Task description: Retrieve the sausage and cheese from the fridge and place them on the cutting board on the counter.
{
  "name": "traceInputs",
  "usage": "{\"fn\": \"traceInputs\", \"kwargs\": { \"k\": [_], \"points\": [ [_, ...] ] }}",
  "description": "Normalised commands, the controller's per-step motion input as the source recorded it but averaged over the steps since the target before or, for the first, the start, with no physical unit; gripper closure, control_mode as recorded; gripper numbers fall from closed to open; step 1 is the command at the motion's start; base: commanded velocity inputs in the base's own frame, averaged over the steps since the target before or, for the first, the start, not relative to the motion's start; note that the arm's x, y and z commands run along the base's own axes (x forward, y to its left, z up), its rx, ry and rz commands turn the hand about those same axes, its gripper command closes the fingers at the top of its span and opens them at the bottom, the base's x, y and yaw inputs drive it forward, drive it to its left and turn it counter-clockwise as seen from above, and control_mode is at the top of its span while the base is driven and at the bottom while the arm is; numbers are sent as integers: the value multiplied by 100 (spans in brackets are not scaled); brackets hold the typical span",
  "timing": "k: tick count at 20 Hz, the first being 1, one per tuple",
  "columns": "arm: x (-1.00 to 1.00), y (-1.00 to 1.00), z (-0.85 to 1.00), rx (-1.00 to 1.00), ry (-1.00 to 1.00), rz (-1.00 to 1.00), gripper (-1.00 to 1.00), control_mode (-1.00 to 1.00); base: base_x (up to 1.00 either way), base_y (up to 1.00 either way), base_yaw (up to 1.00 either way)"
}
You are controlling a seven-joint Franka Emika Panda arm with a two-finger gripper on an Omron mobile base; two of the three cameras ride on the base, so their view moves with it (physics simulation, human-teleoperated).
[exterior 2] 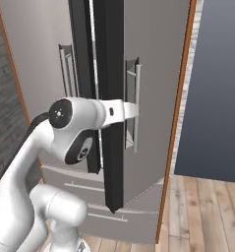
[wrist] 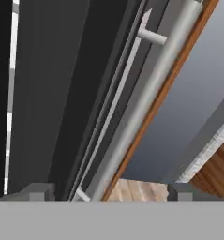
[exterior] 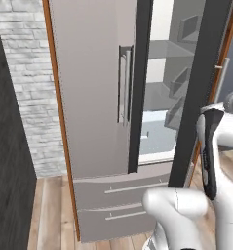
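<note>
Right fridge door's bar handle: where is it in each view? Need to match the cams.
Left base view: right door handle is a short grey bar at the right edge, upper half.
Right base view: tall upright bar just right of centre, the robot's hand reaching to it.
Hand view: thick grey diagonal from top right to bottom centre.
Shared landmark: the door's dark edge, left of the handle.

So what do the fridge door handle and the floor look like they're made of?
The fridge door handle looks like brushed metal: pale grey with a soft sheen along the bar, though it could be painted plastic. The floor looks like matte wooden planks, tan with visible seams.
</note>
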Motion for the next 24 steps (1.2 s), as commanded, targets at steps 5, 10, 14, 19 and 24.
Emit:
{"fn": "traceInputs", "kwargs": {
  "k": [5,10,14,19,24],
  "points": [
    [2,44,28,-17,37,-57,-100,-100,0,0,0],
    [20,41,-9,-19,0,-36,-100,-100,0,0,0],
    [-1,38,-4,-11,-3,-1,-100,-100,0,0,0],
    [5,51,0,-6,-3,4,-100,-100,0,0,0],
    [66,34,0,-6,4,10,-100,-100,0,0,0]
  ]
}}
